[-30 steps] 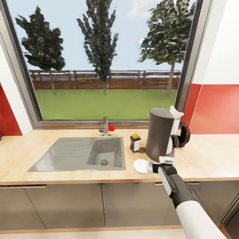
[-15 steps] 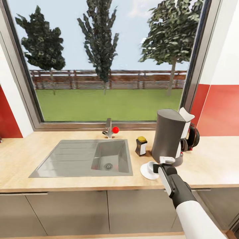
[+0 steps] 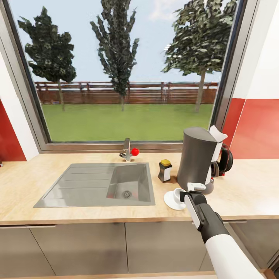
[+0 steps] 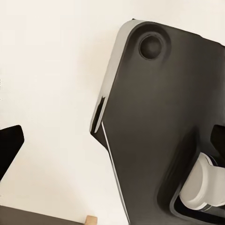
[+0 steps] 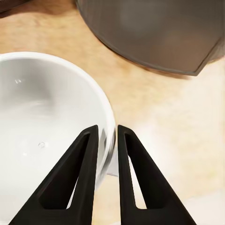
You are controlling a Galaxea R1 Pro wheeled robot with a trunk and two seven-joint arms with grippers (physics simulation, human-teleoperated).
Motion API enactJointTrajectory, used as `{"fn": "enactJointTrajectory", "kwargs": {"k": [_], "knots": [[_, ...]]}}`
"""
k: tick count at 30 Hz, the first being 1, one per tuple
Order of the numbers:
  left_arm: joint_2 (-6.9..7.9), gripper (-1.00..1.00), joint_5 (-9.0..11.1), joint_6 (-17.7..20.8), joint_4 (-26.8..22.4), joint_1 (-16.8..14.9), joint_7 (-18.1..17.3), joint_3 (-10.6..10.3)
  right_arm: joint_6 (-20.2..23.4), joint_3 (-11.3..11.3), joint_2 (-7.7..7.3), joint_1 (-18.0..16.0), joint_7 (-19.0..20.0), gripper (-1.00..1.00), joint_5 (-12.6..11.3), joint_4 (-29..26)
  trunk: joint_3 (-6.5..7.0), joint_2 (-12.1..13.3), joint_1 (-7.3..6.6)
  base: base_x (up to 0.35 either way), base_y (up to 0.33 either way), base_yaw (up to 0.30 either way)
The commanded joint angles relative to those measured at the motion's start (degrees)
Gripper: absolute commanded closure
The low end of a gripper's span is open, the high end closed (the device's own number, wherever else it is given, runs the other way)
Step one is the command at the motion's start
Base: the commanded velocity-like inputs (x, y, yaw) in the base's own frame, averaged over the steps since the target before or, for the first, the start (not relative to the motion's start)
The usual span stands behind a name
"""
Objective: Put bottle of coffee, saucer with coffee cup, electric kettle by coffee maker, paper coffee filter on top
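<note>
The white coffee cup is over the right part of the white saucer; I cannot tell whether it rests on it. My right gripper is shut on the cup's rim, one finger inside and one outside. Just behind stands the grey coffee maker with a white paper filter on top. The bottle of coffee, yellow-capped, stands to its left. The dark electric kettle is partly hidden behind it. In the left wrist view, a dark finger sits wide at the edge.
A steel sink with a tap takes up the wooden countertop left of the station. A large window runs behind it. The left wrist view faces my own dark body panel.
The head camera shifted, sliding the whole scene rightward. My right gripper carried the cup from the saucer's right edge to over the saucer.
</note>
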Motion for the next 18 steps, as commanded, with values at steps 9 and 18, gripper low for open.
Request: {"fn": "enactJointTrajectory", "kwargs": {"k": [9, 18], "knots": [[0.0, -1.0, 0.5, -0.3, 0.1, -0.1, -0.4, -0.1, 0.2, 0.1, -0.01, 0.0, -0.4, 1.0, -0.6, 1.6, -0.1, -0.1, 0.03, 0.096, 0.073, 0.0], [-0.05, -1.0, 0.5, -0.2, 0.2, -0.1, -0.4, -0.1, 0.1, 0.0, -0.01, 0.0, -0.4, 1.0, -0.6, 2.1, -0.1, -0.1, 0.03, 0.005, 0.002, 0.0]]}}
